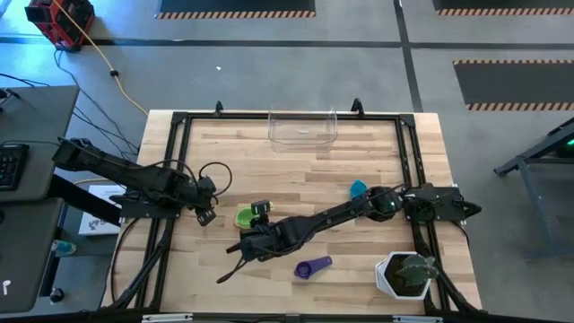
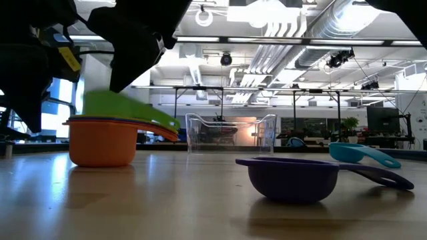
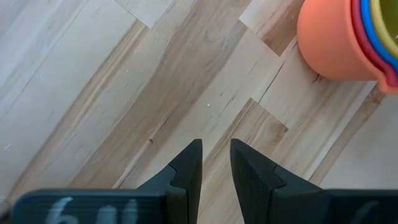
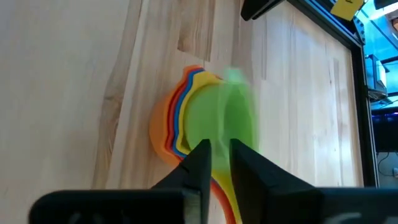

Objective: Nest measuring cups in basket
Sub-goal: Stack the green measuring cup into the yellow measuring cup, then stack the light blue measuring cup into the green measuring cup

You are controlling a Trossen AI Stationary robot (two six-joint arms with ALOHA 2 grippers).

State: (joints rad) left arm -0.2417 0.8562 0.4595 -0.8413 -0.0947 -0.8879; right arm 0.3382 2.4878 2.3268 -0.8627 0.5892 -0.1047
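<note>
A stack of nested measuring cups, orange cup (image 2: 103, 143) outermost with blue, yellow and red rims inside (image 4: 177, 121), stands on the table's near-left middle. The green cup (image 4: 217, 118) sits tilted on top of it. My right gripper (image 4: 219, 152) is reached across to the stack (image 1: 243, 217) and is opening, letting go of the green cup. My left gripper (image 3: 216, 149) hovers just left of the stack (image 3: 329, 43), open by a narrow gap and touching nothing. The purple cup (image 1: 312, 266) and the teal cup (image 1: 358, 189) lie loose on the wood. The clear basket (image 1: 303, 128) stands at the far edge. My right gripper is parting its two fingers, letting the green cup down onto the stack. They slant down from the table's near-right side. The cup (image 2: 120, 107) is tilted, its low side resting on the stack's rims.
A white pot with a green plant (image 1: 404, 275) stands at the near-right corner. The black frame rails run along the table's left and right sides. Bare wood lies between the stack and the basket (image 2: 230, 133). The purple cup (image 2: 293, 177) sits close to the low camera.
</note>
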